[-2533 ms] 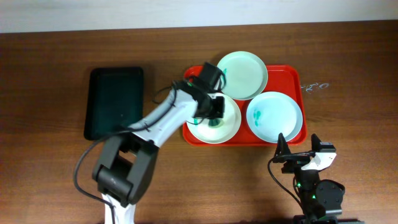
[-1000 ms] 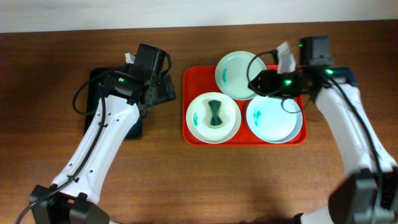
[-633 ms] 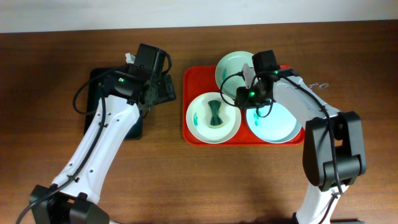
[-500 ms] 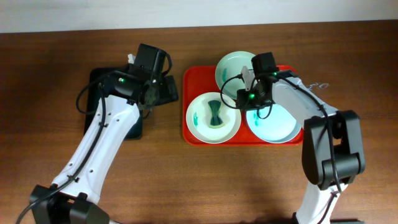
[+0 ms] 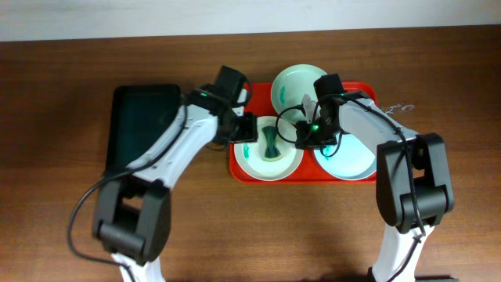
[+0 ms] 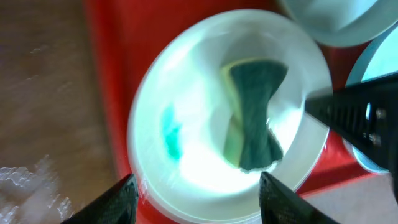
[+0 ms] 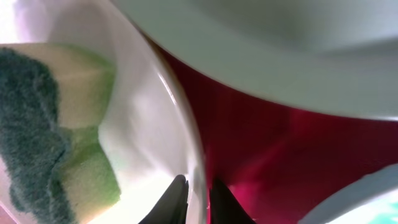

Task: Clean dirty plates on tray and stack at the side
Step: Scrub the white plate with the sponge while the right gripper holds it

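Tight in the right wrist view: only a slice of the near-left plate [image 7: 149, 124] shows, and the right gripper [image 7: 198, 200] is pinched narrow on its rim. The sponge [image 7: 56, 143] lies inside it, green and yellow. The far plate [image 5: 301, 84] and near-right plate [image 5: 352, 157] are part-covered by the arms, all on the red tray [image 5: 369, 92]. A scribble on the table [image 5: 395, 108] is too small to read. The left gripper [image 5: 244, 129] has swung in from the black tray [image 5: 141, 129], fingers spread wide over the plate's left rim.
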`<action>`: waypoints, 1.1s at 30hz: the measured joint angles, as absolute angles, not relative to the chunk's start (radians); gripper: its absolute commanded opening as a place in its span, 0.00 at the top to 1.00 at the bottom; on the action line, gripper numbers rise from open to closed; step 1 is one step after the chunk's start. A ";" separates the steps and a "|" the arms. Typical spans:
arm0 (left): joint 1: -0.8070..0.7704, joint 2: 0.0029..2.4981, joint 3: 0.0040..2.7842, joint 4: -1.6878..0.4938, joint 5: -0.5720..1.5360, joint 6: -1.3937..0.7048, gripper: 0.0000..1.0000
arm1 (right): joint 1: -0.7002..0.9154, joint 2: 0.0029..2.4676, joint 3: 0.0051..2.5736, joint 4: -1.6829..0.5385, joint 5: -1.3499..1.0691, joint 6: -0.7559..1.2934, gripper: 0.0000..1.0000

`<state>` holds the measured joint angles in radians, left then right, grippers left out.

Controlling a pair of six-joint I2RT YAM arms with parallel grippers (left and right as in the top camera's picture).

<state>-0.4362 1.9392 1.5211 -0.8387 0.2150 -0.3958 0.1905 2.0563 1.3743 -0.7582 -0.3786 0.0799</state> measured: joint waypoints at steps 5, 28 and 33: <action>-0.507 2.086 1.519 -0.664 0.288 -0.385 0.44 | 0.191 2.059 1.373 -0.752 -0.395 0.082 0.91; -0.571 2.119 1.543 -0.769 -0.025 -0.384 1.00 | 0.191 2.062 1.372 -0.744 -0.403 0.097 0.96; -0.571 2.119 1.551 -0.849 -0.288 -0.384 1.00 | 0.191 2.062 1.372 -0.744 -0.403 0.097 0.96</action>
